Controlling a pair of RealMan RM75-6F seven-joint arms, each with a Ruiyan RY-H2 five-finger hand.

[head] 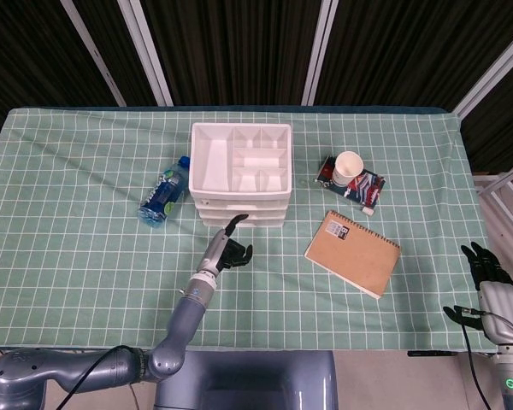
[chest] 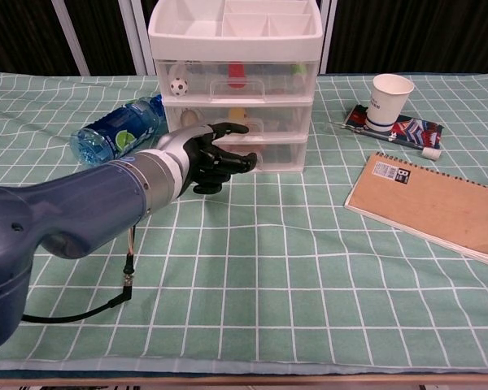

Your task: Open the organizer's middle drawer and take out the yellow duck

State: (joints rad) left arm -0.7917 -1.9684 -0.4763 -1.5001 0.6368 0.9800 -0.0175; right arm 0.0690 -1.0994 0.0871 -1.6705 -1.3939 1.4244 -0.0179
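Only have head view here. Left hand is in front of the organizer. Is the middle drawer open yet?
Observer: No. Chest view shows the middle drawer shut, its front flush with the drawers above and below.
Operator: Hand on the handle?
Observer: The left hand is at that drawer's height, with one finger stretched toward the handle. I can't tell if it touches.
Operator: Duck inside?
Observer: A yellow thing shows through the clear front, just behind the handle. It's too small to confirm as the duck.
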